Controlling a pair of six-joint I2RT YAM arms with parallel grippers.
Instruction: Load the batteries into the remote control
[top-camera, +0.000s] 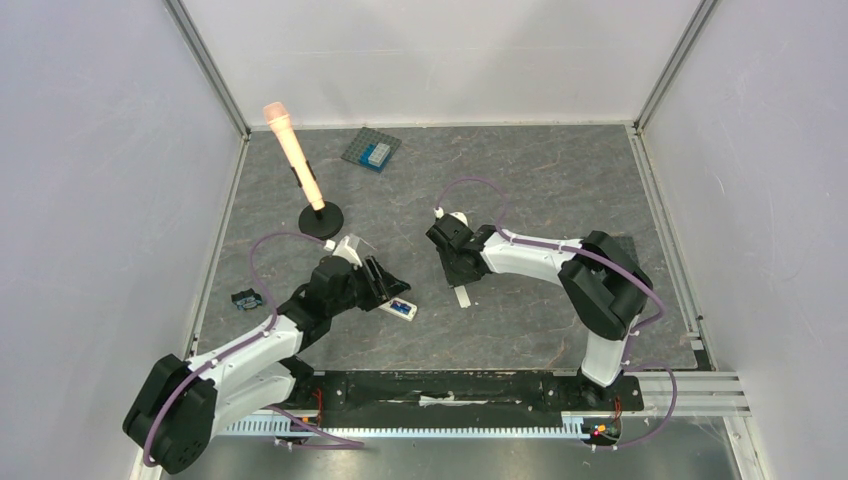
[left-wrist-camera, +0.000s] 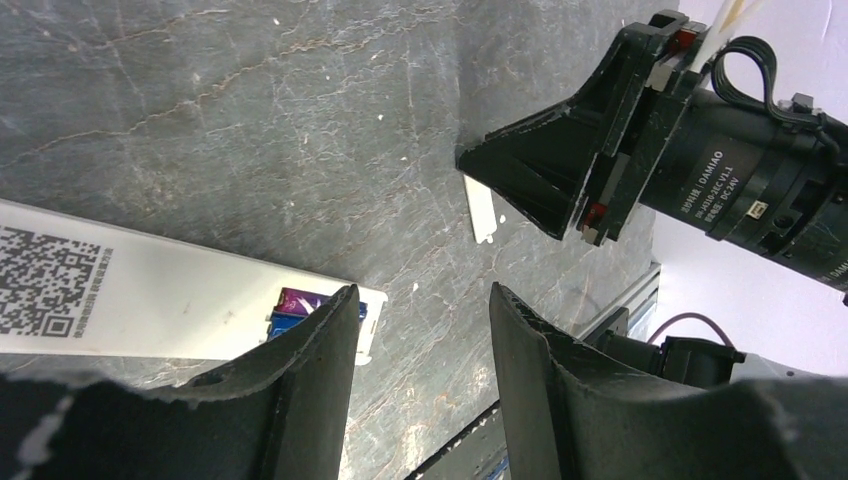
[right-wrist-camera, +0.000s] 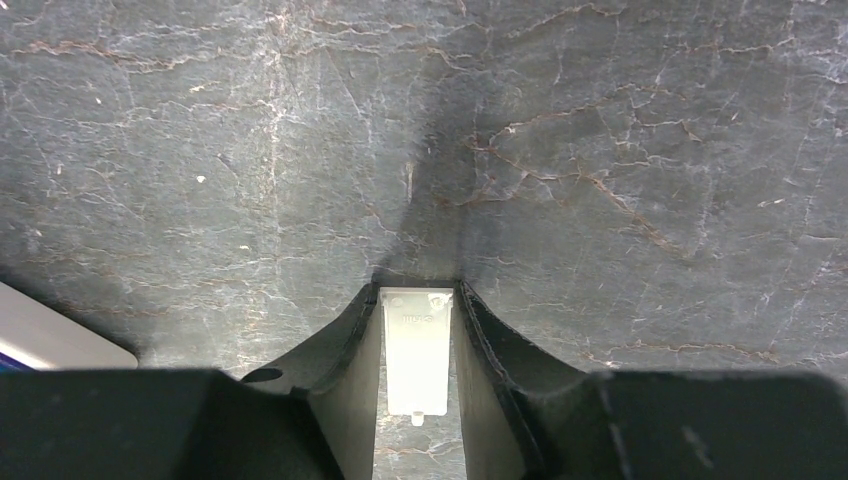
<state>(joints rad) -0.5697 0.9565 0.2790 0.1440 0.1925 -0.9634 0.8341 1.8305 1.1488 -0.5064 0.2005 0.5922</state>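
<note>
Top external view: on the dark stone-patterned counter, the slim white plastic remote control lies back-up, bay exposed for loading, beside the left gripper, whose jaws are spread. The right gripper seems to pinch the short flat white plastic strip, likely the lid. The small blue cylindrical batteries sit in the bay.

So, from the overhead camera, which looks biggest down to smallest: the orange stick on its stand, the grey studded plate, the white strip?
1. orange stick on its stand
2. grey studded plate
3. white strip, only partly in sight
The stick rises toward the camera, which may make it look larger than it is.
</note>
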